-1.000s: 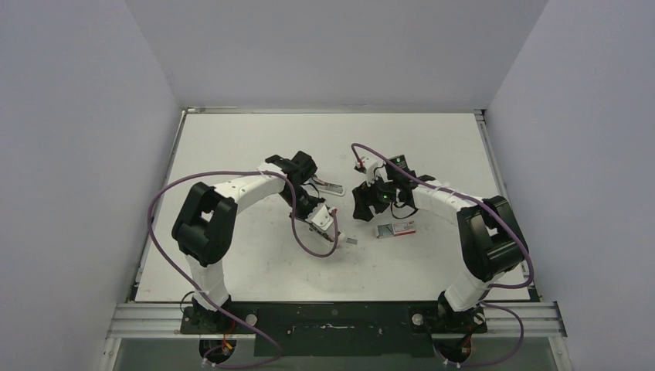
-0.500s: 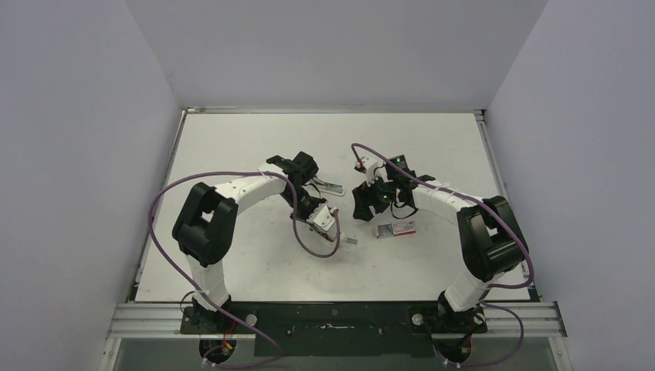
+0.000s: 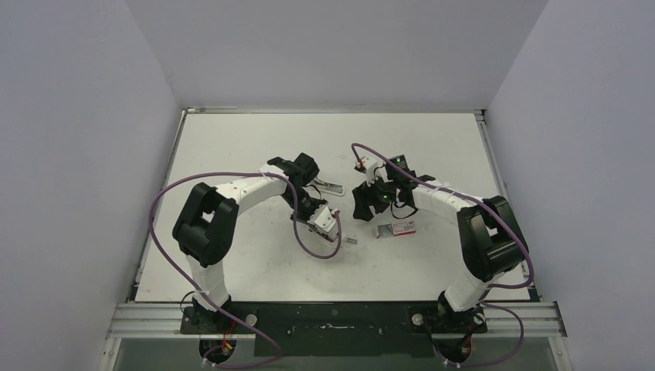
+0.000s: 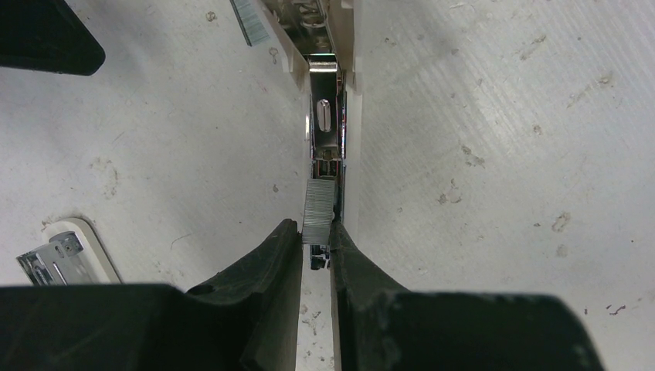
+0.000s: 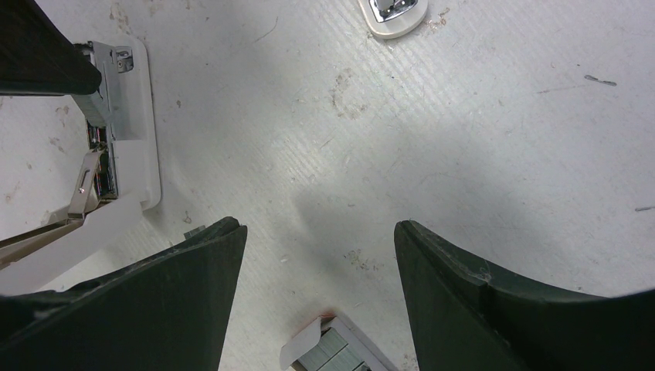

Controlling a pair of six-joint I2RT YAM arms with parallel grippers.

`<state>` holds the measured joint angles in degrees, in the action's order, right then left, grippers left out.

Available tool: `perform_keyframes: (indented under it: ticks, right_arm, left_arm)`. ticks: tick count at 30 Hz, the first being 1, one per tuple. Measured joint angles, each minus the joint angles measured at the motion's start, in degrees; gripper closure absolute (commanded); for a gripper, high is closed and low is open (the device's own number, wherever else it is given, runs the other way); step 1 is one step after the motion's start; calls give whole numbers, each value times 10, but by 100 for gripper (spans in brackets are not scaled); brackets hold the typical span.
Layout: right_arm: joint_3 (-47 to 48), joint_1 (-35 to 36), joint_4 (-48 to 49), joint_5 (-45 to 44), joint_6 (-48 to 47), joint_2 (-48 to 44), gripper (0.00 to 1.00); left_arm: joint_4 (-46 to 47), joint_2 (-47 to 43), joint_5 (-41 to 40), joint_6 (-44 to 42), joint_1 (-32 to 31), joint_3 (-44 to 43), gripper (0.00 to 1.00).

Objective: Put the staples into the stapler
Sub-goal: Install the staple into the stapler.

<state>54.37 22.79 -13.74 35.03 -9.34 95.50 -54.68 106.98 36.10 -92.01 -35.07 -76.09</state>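
Observation:
The white stapler point(image 3: 324, 219) lies open on the table, its metal channel point(image 4: 325, 124) facing up. My left gripper point(image 4: 315, 229) is shut on a silvery staple strip point(image 4: 318, 205), which it holds at the near end of the channel, touching it. In the top view the left gripper point(image 3: 313, 207) is right over the stapler. My right gripper point(image 5: 320, 232) is open and empty, hovering behind and to the left of the red-and-white staple box point(image 5: 340, 354), which lies open with strips showing. The box point(image 3: 395, 229) sits just right of the stapler.
A loose staple strip point(image 3: 350, 241) lies on the table near the stapler's far tip, also in the left wrist view point(image 4: 249, 19). A second stapler lies behind. The right gripper point(image 3: 363, 202) stands close to the stapler.
The left gripper has stayed at the stapler with the strip in it. The right arm has not moved.

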Motion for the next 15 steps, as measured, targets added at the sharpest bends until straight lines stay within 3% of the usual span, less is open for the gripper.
perform_keyframes:
  ticks: [15]
  right_arm:
    - [0,0,0,0,0,0,29]
  left_arm:
    - [6,0,-1,18,-1,5,100]
